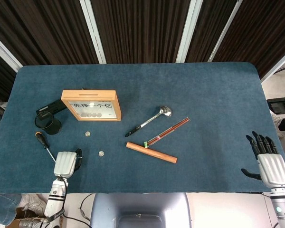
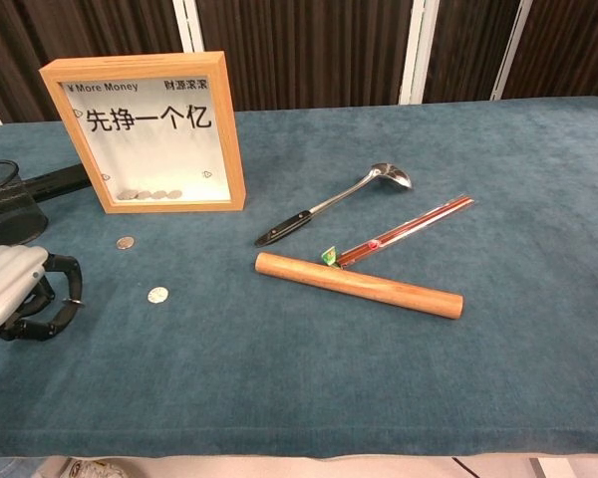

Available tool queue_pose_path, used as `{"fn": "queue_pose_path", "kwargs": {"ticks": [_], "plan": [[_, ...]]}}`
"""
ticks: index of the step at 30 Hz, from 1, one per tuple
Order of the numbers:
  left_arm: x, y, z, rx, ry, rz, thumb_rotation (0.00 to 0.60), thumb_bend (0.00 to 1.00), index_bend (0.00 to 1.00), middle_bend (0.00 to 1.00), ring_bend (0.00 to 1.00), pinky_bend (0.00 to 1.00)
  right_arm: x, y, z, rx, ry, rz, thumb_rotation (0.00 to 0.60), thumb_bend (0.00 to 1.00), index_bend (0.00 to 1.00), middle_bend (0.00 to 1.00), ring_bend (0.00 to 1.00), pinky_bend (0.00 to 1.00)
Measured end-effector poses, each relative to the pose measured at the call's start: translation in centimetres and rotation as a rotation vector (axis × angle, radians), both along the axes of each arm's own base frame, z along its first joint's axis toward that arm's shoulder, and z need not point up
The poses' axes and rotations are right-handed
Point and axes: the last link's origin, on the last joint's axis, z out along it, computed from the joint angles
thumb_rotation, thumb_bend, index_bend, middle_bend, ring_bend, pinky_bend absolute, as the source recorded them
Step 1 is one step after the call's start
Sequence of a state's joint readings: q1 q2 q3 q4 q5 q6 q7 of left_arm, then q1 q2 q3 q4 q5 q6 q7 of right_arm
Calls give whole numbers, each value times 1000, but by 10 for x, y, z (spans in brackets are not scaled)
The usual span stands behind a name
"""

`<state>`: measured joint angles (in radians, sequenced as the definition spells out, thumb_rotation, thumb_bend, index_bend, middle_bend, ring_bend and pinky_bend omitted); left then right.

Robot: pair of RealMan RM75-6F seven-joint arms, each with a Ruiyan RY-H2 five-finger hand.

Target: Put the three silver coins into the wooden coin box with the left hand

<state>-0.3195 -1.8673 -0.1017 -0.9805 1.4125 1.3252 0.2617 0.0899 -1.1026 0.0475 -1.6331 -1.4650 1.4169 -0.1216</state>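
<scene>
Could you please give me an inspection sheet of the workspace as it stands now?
Surface: blue cloth table, flat.
Job's things: wooden coin box upright at the left, coins visible inside at its bottom; two silver coins on the cloth, near coin and far coin; a third coin is in the left hand.
Clutter: rolling pin, chopsticks, ladle, mesh cup, screwdriver, black flat item behind the box.
Hands: left hand low at the front-left edge, fingers curled, holding a coin; right hand at the far right edge, fingers spread, empty.
Cables: nothing seen on the table.
Surroundings: dark slatted wall panels.
</scene>
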Motion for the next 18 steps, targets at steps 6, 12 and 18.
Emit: {"fn": "queue_pose_path", "kwargs": {"ticks": [6, 12, 18], "plan": [[1, 1, 2, 12, -11, -9, 600, 420, 619, 1000, 1000, 1000, 0, 0, 0, 2, 1, -2, 600, 140, 0, 0, 0, 0], [6, 1, 9, 16, -41, -21, 600, 420, 618, 1000, 1000, 1000, 0, 0, 0, 2, 1, -2, 600, 139, 0, 0, 0, 0], [16, 4, 23, 7, -90, -35, 600, 420, 606, 1000, 1000, 1000, 0, -1, 0, 1, 1, -2, 600, 139, 0, 0, 0, 0]]}}
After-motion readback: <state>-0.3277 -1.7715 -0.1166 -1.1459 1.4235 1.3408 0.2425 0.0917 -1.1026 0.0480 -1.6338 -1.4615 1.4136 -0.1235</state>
